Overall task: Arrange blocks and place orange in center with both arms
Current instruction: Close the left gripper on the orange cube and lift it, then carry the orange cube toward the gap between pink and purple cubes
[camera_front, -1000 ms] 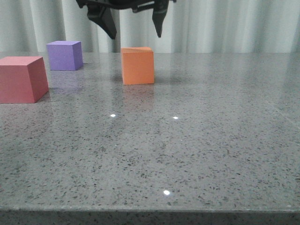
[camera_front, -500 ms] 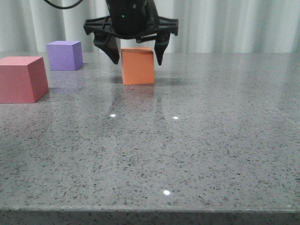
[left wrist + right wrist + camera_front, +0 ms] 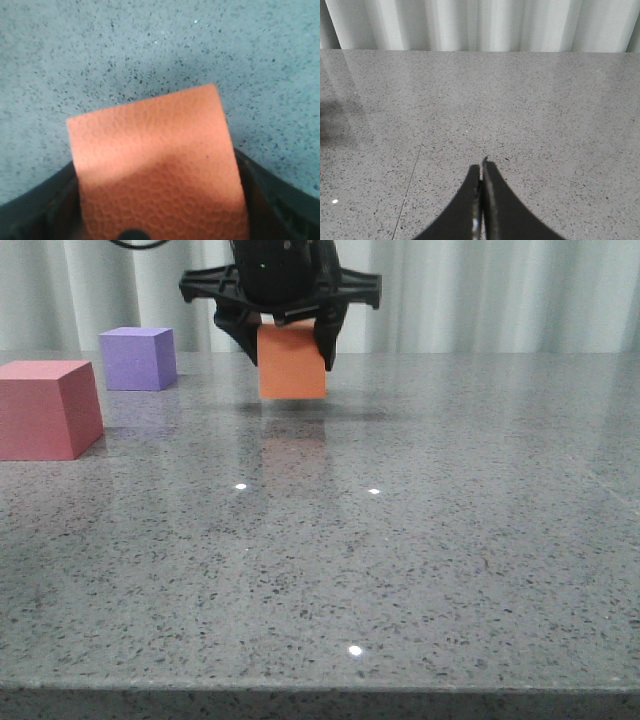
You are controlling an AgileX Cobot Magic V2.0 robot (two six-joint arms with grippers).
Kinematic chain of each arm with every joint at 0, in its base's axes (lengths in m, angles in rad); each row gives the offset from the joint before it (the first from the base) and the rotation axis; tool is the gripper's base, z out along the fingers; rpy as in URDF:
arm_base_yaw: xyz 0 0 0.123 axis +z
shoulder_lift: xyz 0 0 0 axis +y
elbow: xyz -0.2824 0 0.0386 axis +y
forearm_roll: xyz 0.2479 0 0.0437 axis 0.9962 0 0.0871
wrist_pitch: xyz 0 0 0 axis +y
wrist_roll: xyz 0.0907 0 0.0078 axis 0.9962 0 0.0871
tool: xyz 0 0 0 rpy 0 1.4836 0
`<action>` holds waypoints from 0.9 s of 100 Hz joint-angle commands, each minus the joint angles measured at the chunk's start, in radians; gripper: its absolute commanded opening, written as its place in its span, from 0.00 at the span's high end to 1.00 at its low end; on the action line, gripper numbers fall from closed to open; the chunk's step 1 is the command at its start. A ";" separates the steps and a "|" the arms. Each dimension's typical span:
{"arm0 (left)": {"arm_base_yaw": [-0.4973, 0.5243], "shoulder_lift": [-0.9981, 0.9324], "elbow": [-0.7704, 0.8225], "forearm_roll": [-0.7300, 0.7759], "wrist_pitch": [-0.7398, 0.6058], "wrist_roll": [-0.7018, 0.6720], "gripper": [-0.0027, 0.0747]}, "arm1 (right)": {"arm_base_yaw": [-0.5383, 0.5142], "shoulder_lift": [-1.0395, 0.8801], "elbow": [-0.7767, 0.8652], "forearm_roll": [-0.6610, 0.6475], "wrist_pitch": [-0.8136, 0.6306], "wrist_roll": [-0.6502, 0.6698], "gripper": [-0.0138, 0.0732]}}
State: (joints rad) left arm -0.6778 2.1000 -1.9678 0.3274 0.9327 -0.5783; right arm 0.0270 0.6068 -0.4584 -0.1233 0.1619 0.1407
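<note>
My left gripper is shut on the orange cube and holds it just above the grey speckled table at the back centre. In the left wrist view the orange cube fills the space between the dark fingers. The purple cube sits at the back left. The red cube sits at the left edge, nearer the front. My right gripper is shut and empty over bare table; it does not show in the front view.
The grey stone table runs from the front edge to a pale curtain at the back. A thin seam line crosses the table in the right wrist view.
My left gripper came down over the orange cube, closed on it and lifted it slightly off the table. The red and purple cubes have not moved.
</note>
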 commanded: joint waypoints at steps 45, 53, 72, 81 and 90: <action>0.160 -0.398 0.053 -0.174 -0.007 0.372 0.49 | -0.008 -0.002 -0.026 -0.016 -0.083 -0.007 0.92; 0.212 -0.428 0.097 -0.215 -0.028 0.423 0.49 | -0.008 -0.002 -0.026 -0.016 -0.083 -0.007 0.92; 0.319 -0.468 0.210 -0.224 -0.083 0.440 0.49 | -0.008 -0.002 -0.026 -0.016 -0.083 -0.007 0.92; 0.351 -0.470 0.262 -0.230 -0.110 0.469 0.49 | -0.008 -0.002 -0.026 -0.016 -0.083 -0.007 0.92; 0.377 -0.470 0.319 -0.258 -0.170 0.499 0.49 | -0.008 -0.002 -0.026 -0.016 -0.083 -0.007 0.92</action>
State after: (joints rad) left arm -0.3228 1.6822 -1.6672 0.1018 0.8768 -0.1071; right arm 0.0270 0.6068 -0.4584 -0.1233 0.1619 0.1407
